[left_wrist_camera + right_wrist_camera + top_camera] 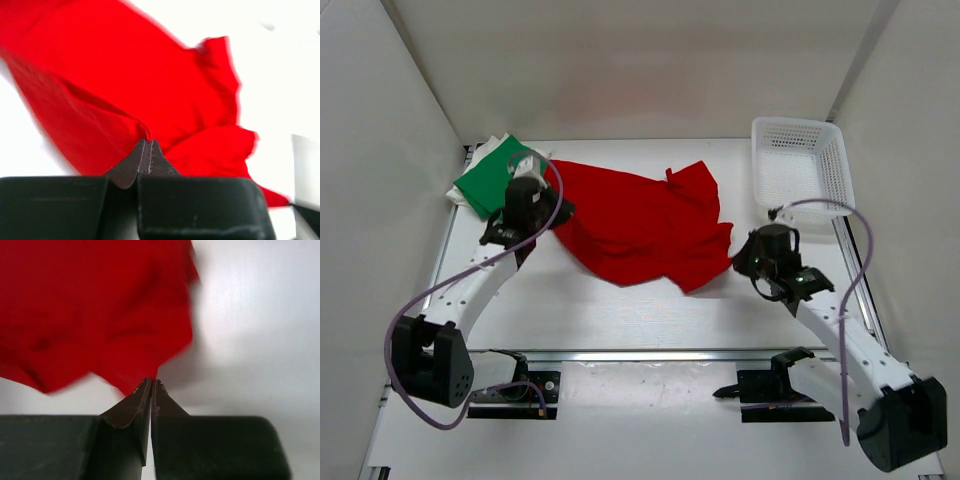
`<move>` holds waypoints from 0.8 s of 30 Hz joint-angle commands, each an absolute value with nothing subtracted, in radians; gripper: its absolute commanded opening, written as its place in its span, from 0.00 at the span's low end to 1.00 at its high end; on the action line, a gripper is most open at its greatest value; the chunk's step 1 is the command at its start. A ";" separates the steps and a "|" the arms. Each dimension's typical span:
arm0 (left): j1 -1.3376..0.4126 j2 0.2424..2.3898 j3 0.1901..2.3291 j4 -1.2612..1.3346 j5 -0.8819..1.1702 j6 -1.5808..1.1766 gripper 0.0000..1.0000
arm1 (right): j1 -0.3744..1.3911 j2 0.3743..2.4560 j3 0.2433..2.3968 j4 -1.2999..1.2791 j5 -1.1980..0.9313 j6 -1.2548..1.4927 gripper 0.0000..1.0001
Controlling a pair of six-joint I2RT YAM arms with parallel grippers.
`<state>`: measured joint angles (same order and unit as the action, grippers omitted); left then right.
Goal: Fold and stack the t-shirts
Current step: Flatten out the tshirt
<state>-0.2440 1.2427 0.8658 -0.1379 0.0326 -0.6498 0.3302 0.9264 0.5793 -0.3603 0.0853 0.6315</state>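
Note:
The red t-shirt [640, 225] hangs rumpled between my two grippers over the middle of the table. My left gripper [558, 216] is shut on its left edge; in the left wrist view the jaws [146, 141] pinch a fold of the red t-shirt [125, 75]. My right gripper [738, 262] is shut on its right corner; in the right wrist view the jaws [152, 382] pinch the tip of the red t-shirt [95, 315]. The green t-shirt [490, 178] lies folded at the back left, on top of the white t-shirt [466, 200], of which only the edges show.
A white plastic lattice basket [800, 165] stands at the back right, just behind the right arm. White walls close in the table on the left, back and right. A metal rail [650, 355] runs across the near edge by the arm bases.

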 commanded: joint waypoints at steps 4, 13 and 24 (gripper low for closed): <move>-0.264 1.200 1.423 -0.459 0.164 -0.491 0.00 | 0.416 0.847 1.115 -0.659 0.412 0.456 0.00; 0.042 1.177 1.732 -0.551 0.360 -0.580 0.00 | 0.608 1.159 2.045 -0.889 0.632 0.163 0.00; 0.094 1.236 1.863 -0.531 0.353 -0.649 0.00 | 1.257 1.268 2.054 -0.058 1.140 -0.632 0.00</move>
<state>0.0875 1.2350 1.9297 -0.5541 0.3523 -0.6197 1.3758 1.2533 1.9285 -0.0296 1.0683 -0.6250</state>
